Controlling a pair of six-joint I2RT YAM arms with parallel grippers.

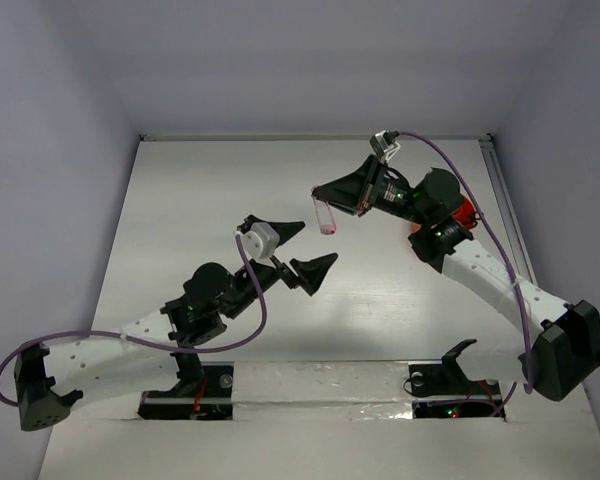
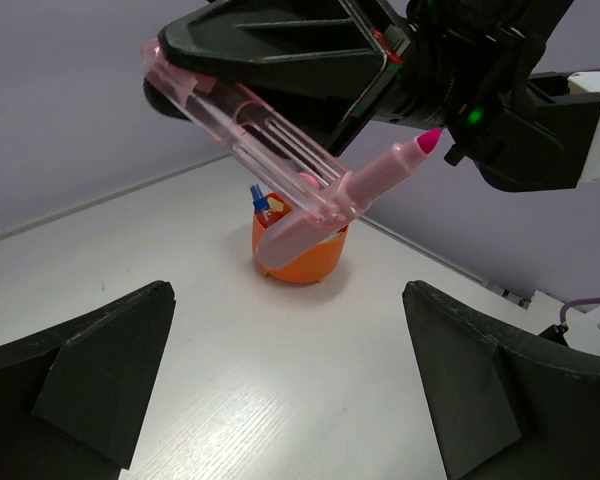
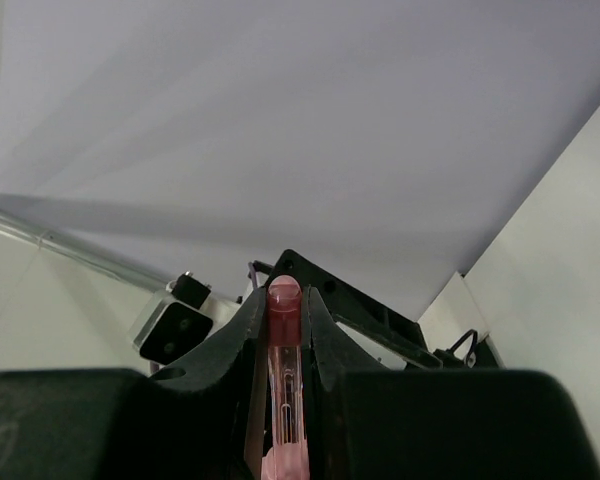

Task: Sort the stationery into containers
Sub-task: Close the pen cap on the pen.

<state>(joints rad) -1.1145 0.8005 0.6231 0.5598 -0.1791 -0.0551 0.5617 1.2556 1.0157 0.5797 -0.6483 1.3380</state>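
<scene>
Right gripper (image 1: 332, 192): jaws nearly closed, clamped on the pink marker (image 1: 326, 218). The right wrist view shows the barrel pinched between both fingers. The marker is in the air, off the table (image 1: 200, 200), hanging roughly over its middle toward the far edge. One end sticks out past the fingertips; in the left wrist view a bright pink tip shows at the other end. It is not over the container yet, but well to the left of it.

Left gripper (image 1: 305, 250): jaws spread wide, nothing in them, hovering near the table's middle just in front of the marker and pointing at it.

Container: only one seen, the orange bowl (image 2: 300, 258). It stands upright near the right edge of the table, in the far half, and in the top view it is mostly hidden under the right arm. Contents: a blue-capped bottle (image 2: 261, 203) pokes up at the rim, with something yellow and red beside it that the marker partly covers; can't ID it. The rest of the bowl's inside is not visible.

Progress: likely late stage. The top view shows no loose stationery lying on the table, some items are in the bowl, and the pink marker looks like the last piece out. What's left: carry it right, get it over the bowl, release.
</scene>
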